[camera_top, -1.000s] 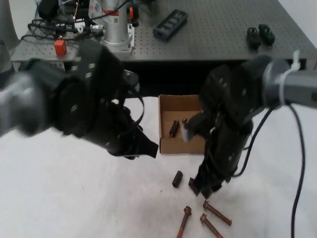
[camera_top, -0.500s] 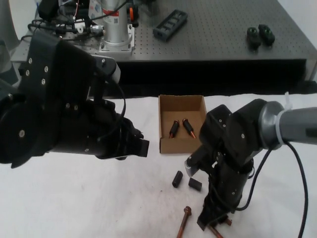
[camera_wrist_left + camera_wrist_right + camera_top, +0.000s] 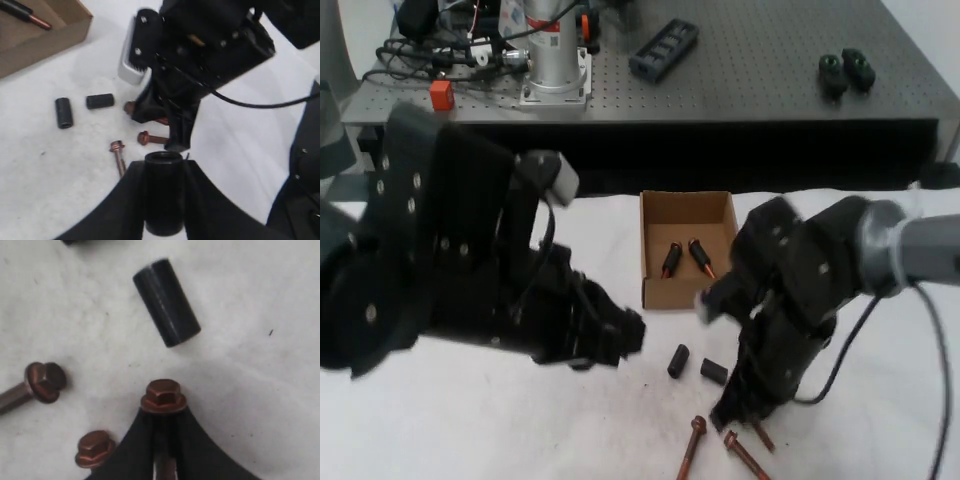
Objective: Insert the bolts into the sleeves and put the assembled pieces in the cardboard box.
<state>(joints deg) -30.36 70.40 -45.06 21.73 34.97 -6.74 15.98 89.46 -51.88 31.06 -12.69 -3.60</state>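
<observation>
- On the white cloth [image 3: 440, 440], a brown cardboard box [image 3: 680, 296] holds 2 assembled black-and-copper pieces [image 3: 672, 260].
- At 6 o'clock from the box: 2 loose black cylindrical sleeves [image 3: 678, 360], then 2 loose copper hex-head bolts [image 3: 691, 450].
- Left gripper [image 3: 163, 170] clamped on a third black sleeve [image 3: 162, 200].
- Right gripper [image 3: 164, 415] pinches a copper bolt [image 3: 164, 396] under its head, near a loose sleeve.

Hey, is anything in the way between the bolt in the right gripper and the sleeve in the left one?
Nothing visible blocks it. Two loose sleeves lie flat on the cloth between the held bolt and the held sleeve.
</observation>
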